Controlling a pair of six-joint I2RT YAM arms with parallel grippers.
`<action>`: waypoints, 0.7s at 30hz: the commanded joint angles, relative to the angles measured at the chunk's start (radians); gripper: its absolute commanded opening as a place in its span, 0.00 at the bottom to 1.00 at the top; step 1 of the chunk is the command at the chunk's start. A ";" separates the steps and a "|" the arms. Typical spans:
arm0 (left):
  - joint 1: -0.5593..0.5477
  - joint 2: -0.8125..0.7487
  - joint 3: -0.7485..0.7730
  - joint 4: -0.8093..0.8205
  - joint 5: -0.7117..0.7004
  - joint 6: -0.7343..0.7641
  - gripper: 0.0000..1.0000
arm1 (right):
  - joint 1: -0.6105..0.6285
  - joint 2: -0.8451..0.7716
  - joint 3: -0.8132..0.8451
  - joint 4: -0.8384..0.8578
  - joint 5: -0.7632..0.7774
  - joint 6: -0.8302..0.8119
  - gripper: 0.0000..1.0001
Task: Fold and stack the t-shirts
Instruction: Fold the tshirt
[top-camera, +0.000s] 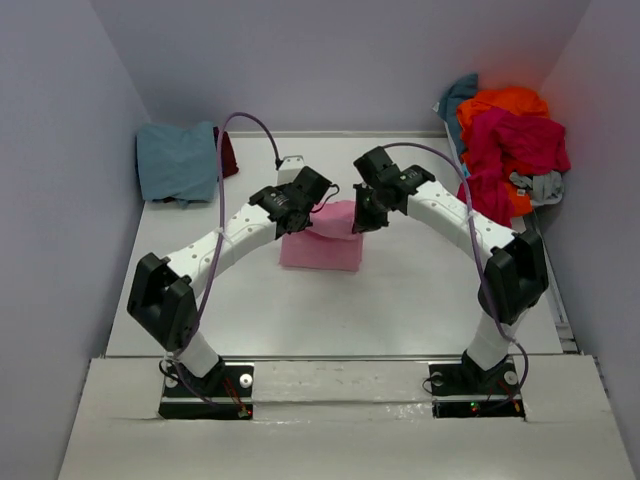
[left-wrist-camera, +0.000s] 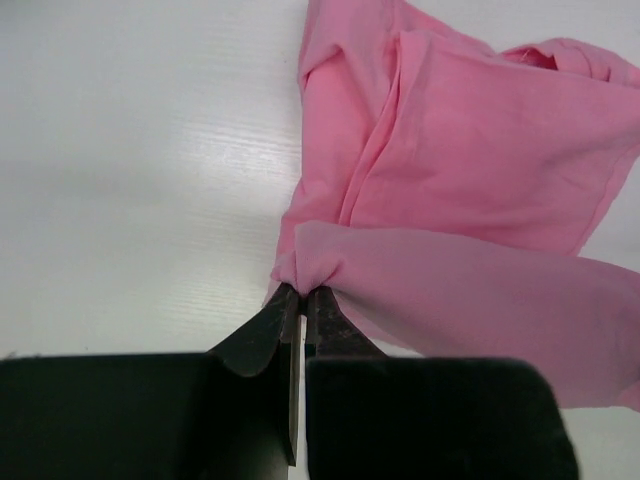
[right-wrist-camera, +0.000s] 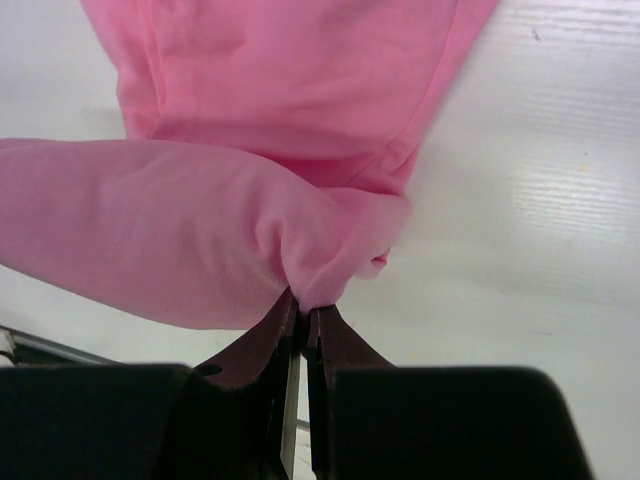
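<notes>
Left gripper (left-wrist-camera: 300, 292) is seen pinched shut on a bunched edge of the pink t-shirt (left-wrist-camera: 480, 180); the right gripper (right-wrist-camera: 303, 305) is clamped likewise on the opposite edge (a fold is stretched between them). The rest of the shirt is laid on the white table (top-camera: 400, 300), at its middle. Farther back, a teal-blue t-shirt (top-camera: 178, 160) is spread at the left corner, and orange, crimson and grey t-shirts (top-camera: 510, 140) are heaped at the right.

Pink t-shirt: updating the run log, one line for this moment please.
left gripper: shut on pink t-shirt | right gripper: shut on it too | blue t-shirt: far left | pile: far right
</notes>
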 joint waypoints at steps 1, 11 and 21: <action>0.039 0.069 0.088 0.087 -0.020 0.074 0.06 | -0.040 0.034 0.074 0.018 0.048 -0.025 0.07; 0.140 0.296 0.325 0.104 0.018 0.138 0.06 | -0.116 0.153 0.187 0.021 0.054 -0.037 0.07; 0.170 0.432 0.522 0.079 0.025 0.163 0.06 | -0.154 0.319 0.396 -0.020 0.060 -0.065 0.07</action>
